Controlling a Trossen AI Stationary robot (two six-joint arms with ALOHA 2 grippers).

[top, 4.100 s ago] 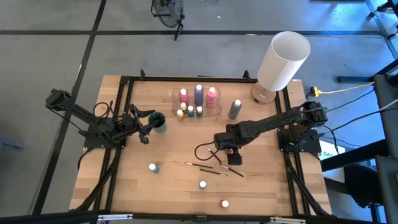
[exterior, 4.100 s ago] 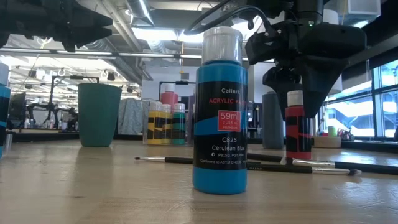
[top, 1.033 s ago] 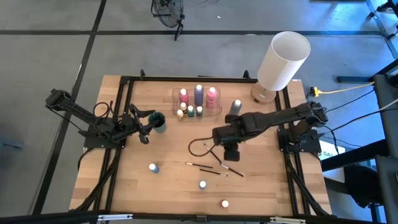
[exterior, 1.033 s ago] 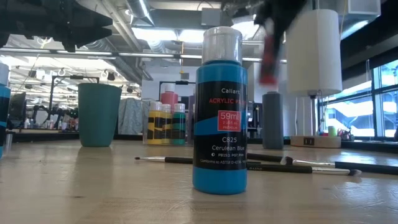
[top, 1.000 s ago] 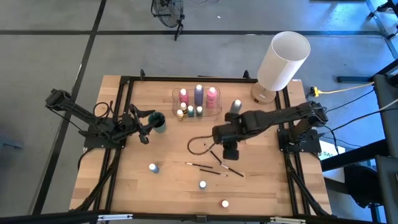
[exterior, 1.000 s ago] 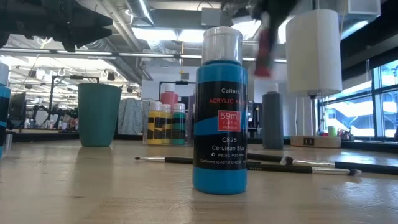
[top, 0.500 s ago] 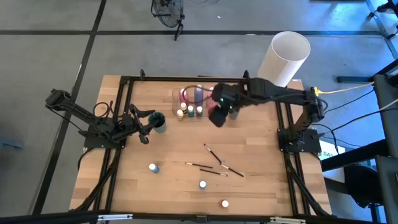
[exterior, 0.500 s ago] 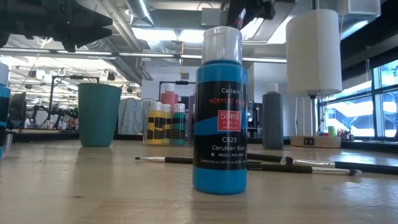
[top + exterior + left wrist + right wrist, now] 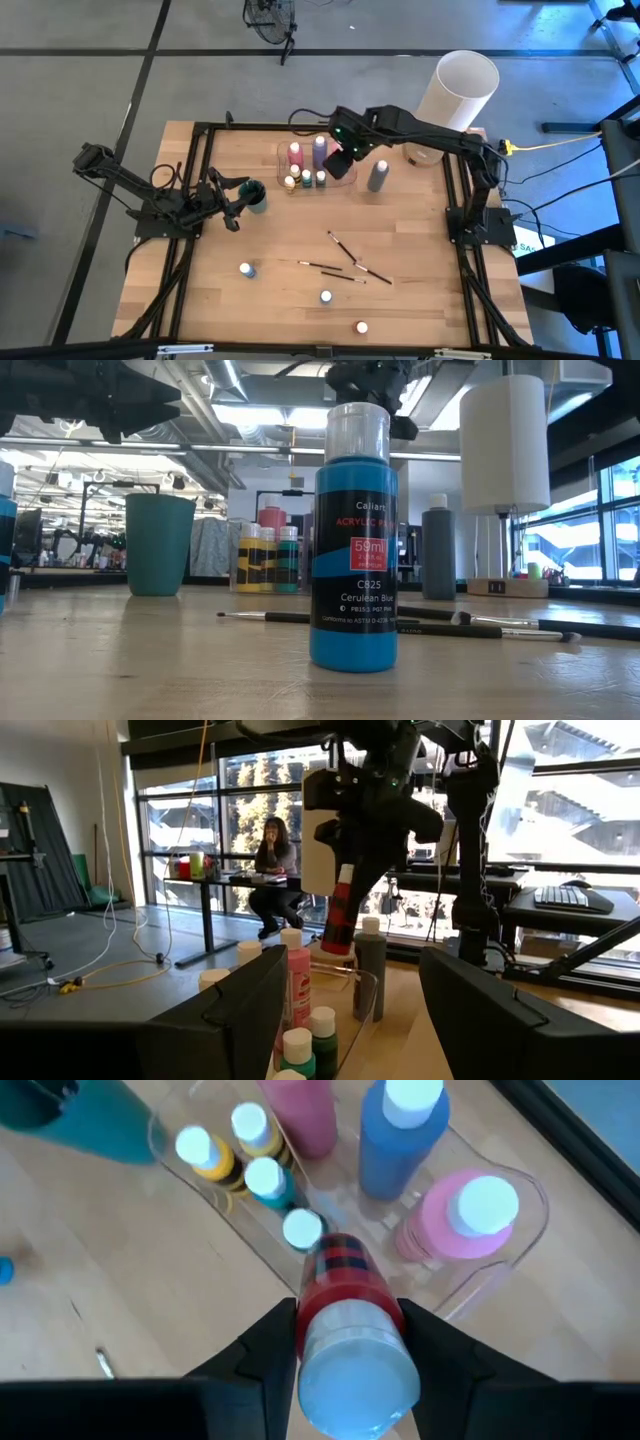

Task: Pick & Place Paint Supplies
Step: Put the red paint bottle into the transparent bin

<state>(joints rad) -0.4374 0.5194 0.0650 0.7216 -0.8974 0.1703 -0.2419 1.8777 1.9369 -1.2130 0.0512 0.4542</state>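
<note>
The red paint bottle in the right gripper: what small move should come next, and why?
Probably a short descent. The right gripper holds the red paint bottle with the white cap tilted in the air above the clear plastic tray, over a free spot between the small white-capped bottles and the pink bottle. It should lower it there, then release.

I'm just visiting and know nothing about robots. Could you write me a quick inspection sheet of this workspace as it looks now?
Surface: wooden table, bare in places.
Job's things: clear tray with bottles; grey bottle beside it; four paintbrushes and three small bottles loose in front.
Clutter: teal cup; white lamp.
Grippers: right gripper holds a red bottle above the tray; left gripper open, beside the cup.
Cables: yellow cable on the floor.
Surroundings: seated person at a far desk.
</note>
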